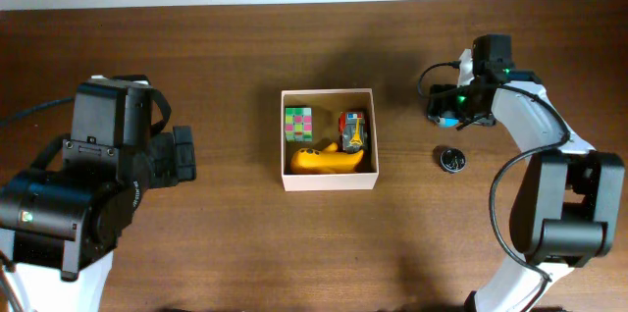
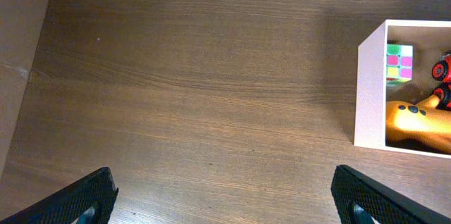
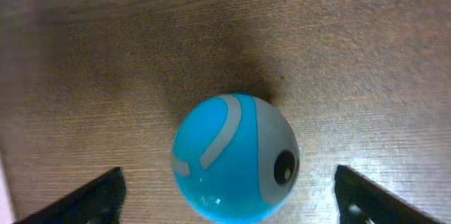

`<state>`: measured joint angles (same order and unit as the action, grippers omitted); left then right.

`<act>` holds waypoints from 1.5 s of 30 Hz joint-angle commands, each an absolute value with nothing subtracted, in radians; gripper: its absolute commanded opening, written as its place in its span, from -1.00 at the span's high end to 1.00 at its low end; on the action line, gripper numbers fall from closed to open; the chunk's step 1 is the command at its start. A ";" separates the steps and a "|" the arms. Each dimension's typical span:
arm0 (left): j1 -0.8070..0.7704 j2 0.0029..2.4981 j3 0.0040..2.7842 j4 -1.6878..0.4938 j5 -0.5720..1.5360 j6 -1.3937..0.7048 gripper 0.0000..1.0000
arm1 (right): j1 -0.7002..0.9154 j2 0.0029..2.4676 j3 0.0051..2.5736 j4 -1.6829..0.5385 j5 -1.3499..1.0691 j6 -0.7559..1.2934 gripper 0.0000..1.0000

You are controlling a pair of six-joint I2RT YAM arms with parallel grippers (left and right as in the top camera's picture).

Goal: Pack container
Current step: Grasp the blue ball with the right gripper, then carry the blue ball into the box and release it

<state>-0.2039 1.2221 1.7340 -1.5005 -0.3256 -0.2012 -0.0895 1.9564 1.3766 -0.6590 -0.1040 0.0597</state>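
- My left gripper (image 2: 225, 201) hangs over bare table (image 2: 183, 90). Its fingers (image 2: 83, 197) are spread wide and hold nothing.
- In the left wrist view, the container (image 2: 370, 90) sits ahead and to the right of those fingers, well apart from them. Overhead, it lies between my two grippers, nearer the right one.
- Inside the container, on the side facing my left gripper, I see a coloured cube (image 1: 298, 124).
- A yellow toy (image 1: 329, 161) lies along the container's near wall, just below the cube.
- A red and black toy car (image 1: 352, 130) is in the part toward my right gripper, touching the yellow toy.
- My right gripper (image 3: 229, 197) is down at the table, to the right of the container, with its fingers (image 3: 95, 194) spread.
- A blue and grey ball (image 3: 236, 157) rests on the wood between those fingers, and neither touches it.
- A small dark round object (image 1: 451, 160) lies on the table near the right gripper, apart from the ball. I cannot tell what it is.
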 commanded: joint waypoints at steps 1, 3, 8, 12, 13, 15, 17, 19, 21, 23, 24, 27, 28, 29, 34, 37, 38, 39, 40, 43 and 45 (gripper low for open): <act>-0.198 1.222 1.742 -1.501 -0.321 -0.189 -0.99 | -0.094 1.987 1.397 -0.654 -0.093 0.060 -0.52; -0.198 1.222 1.742 -1.501 -0.321 -0.189 -0.99 | -0.094 1.998 1.397 -0.656 -0.093 0.059 -0.46; -0.198 1.222 1.742 -1.501 -0.321 -0.189 -0.99 | -0.092 1.990 1.405 -0.672 -0.093 0.059 -0.25; -0.198 1.222 1.742 -1.501 -0.321 -0.188 -0.99 | -0.092 1.973 1.475 -0.760 -0.093 0.059 -0.03; -0.198 1.222 1.742 -1.501 -0.321 -0.189 -0.99 | -0.091 1.966 1.503 -0.789 -0.093 0.059 0.02; -0.198 1.222 1.742 -1.501 -0.321 -0.189 -0.99 | -0.088 1.949 1.557 -0.846 -0.093 0.059 0.12; -0.198 1.222 1.742 -1.501 -0.321 -0.189 -0.99 | -0.078 1.927 1.620 -0.913 -0.093 0.059 0.17; -0.198 1.222 1.742 -1.501 -0.321 -0.189 -0.99 | -0.059 1.900 1.688 -0.992 -0.093 0.060 0.19; -0.198 1.222 1.742 -1.501 -0.321 -0.188 -0.99 | -0.030 1.872 1.749 -1.073 -0.097 0.060 0.24; -0.198 1.222 1.742 -1.501 -0.321 -0.188 -0.99 | 0.015 1.843 1.802 -1.145 -0.097 0.060 0.24; -0.198 1.222 1.742 -1.501 -0.321 -0.189 -0.99 | 0.043 1.829 1.823 -1.175 -0.097 0.060 0.24; -0.198 1.222 1.742 -1.501 -0.321 -0.189 -0.99 | 0.147 1.777 1.852 -1.234 -0.101 0.094 0.24; -0.198 1.222 1.742 -1.501 -0.321 -0.189 -0.99 | 0.183 1.763 1.852 -1.244 -0.100 0.115 0.24; -0.198 1.222 1.742 -1.501 -0.321 -0.189 -0.99 | 0.220 1.754 1.852 -1.254 -0.100 0.134 0.24; -0.198 1.222 1.742 -1.501 -0.321 -0.189 -0.99 | 0.379 1.771 1.847 -1.290 -0.099 0.201 0.23; -0.198 1.222 1.742 -1.501 -0.321 -0.189 -0.99 | 0.439 1.806 1.827 -1.243 -0.100 0.212 0.22; -0.198 1.222 1.742 -1.501 -0.321 -0.188 -0.99 | 0.455 1.822 1.818 -1.220 -0.100 0.216 0.22; -0.198 1.222 1.742 -1.501 -0.321 -0.189 -0.99 | 0.469 1.837 1.807 -1.195 -0.100 0.219 0.22; -0.198 1.223 1.742 -1.501 -0.321 -0.189 -0.99 | 0.482 1.853 1.795 -1.169 -0.099 0.218 0.22; -0.198 1.222 1.742 -1.501 -0.321 -0.189 -0.99 | 0.505 1.910 1.761 -1.107 -0.081 0.219 0.22; -0.198 1.222 1.742 -1.501 -0.321 -0.189 -0.99 | 0.505 1.953 1.760 -1.086 -0.081 0.219 0.22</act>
